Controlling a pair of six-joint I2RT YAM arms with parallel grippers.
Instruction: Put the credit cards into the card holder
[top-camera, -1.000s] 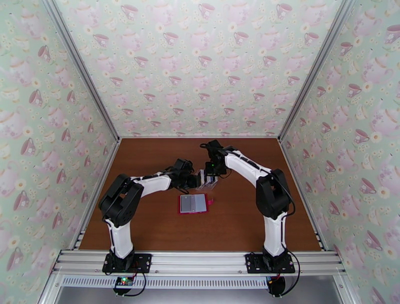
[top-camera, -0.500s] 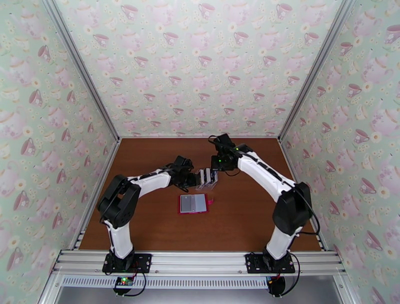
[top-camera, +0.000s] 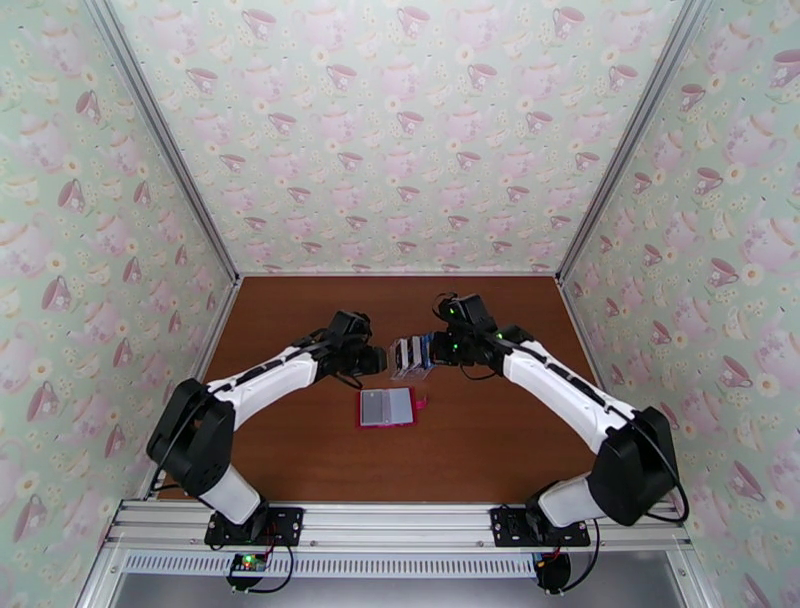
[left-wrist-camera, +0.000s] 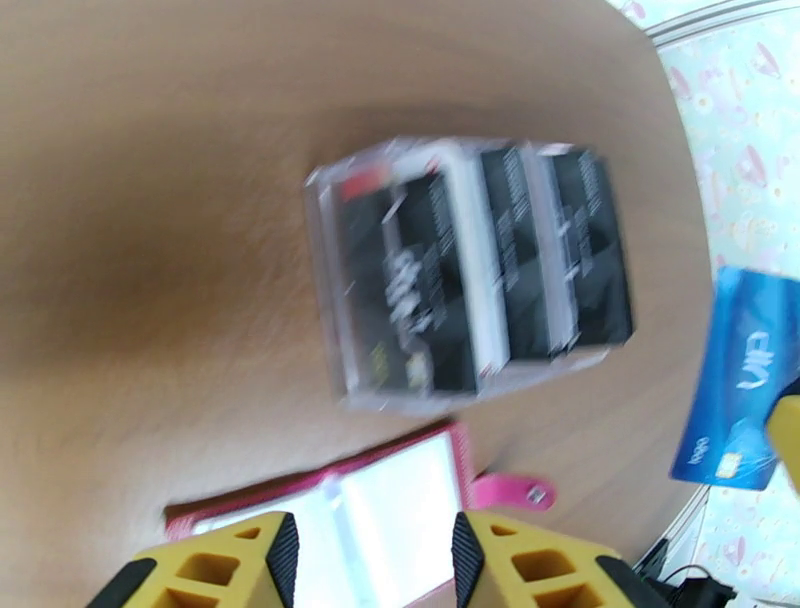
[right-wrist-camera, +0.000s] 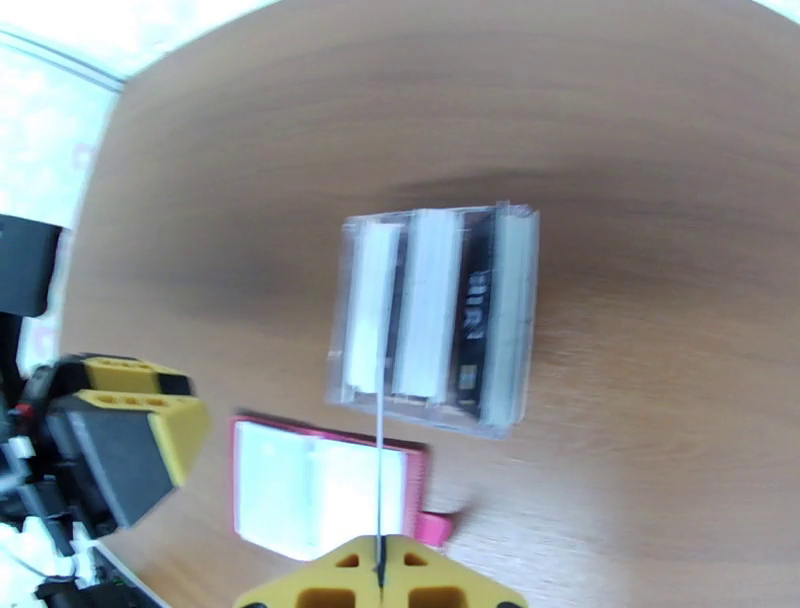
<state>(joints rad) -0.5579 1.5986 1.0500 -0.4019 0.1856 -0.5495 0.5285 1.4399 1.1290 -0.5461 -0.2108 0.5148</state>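
The card holder (top-camera: 386, 407) is a red wallet lying open on the table, pale pockets up, also seen in the left wrist view (left-wrist-camera: 340, 505) and the right wrist view (right-wrist-camera: 320, 488). Just behind it stands a clear slotted stand (top-camera: 412, 358) with black and white credit cards (left-wrist-camera: 470, 270) upright in it. My right gripper (top-camera: 431, 348) is shut on a blue credit card (left-wrist-camera: 745, 385), held just right of the stand; the right wrist view shows this card edge-on (right-wrist-camera: 381, 440) between the shut fingers (right-wrist-camera: 380, 562). My left gripper (top-camera: 381, 361) hovers left of the stand, open (left-wrist-camera: 372, 548), nothing between its fingers.
The brown table (top-camera: 300, 450) is boxed in by teacup-patterned walls on three sides. The wallet's pink snap tab (top-camera: 421, 404) sticks out to the right. Bare wood lies in front of the wallet and to both sides.
The right gripper has drawn back to the right of the stand with the blue card. The left gripper has backed slightly off the stand. Both arms' elbows have swung outward and lower.
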